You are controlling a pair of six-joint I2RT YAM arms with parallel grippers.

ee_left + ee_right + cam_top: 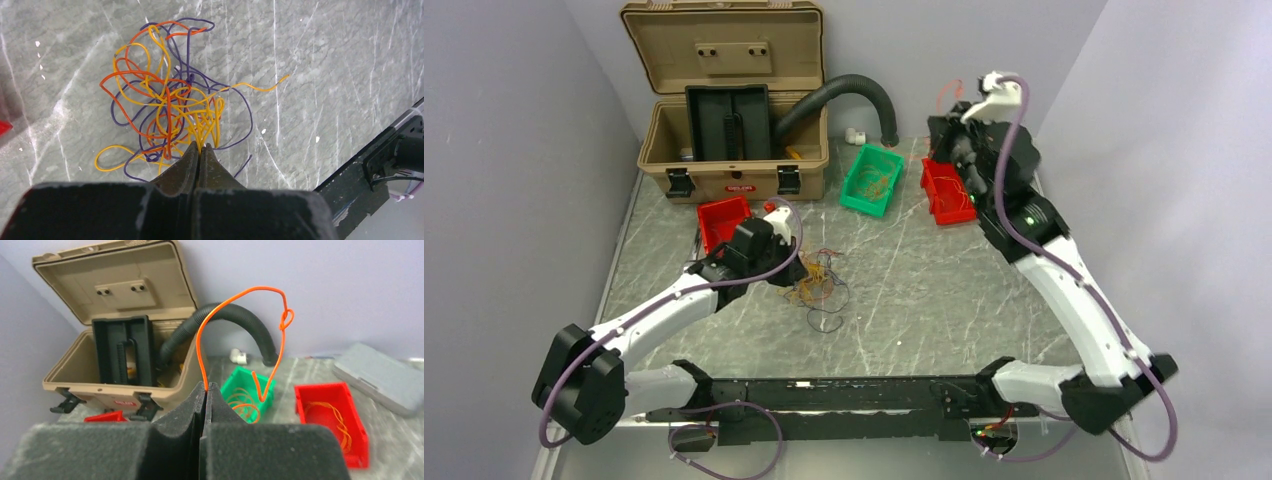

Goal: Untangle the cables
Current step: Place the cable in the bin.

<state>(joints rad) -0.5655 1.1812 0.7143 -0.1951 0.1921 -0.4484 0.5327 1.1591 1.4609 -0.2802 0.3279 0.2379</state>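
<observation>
A: Roughly how far along? Done yet?

B: Nope. Partway at best, judging by the cables [170,107] lying as one knot on the table [325,75], with orange, yellow and purple loops all crossed over each other.

A: Anything sorted already?

B: Looks so. Loose thin strands visible inside the green bin [248,373] and the red bin [320,386] at the far side, well apart from the knot.

A: And for the left gripper [200,148]?

B: Pinched shut on a few yellow strands at the near edge of the knot, low over the table.

A: For the right gripper [206,386]?

B: Closed on one orange wire [240,294], held up in the air over by the bins, clear of the knot. Small twisted loop near its top, free end dangling.

A: So what's left?

B: Probably dropping that orange one into a bin, then teasing out the rest strand by strand. Plenty left in the heap, by the look of it. Impossible to count strands from these views.
</observation>
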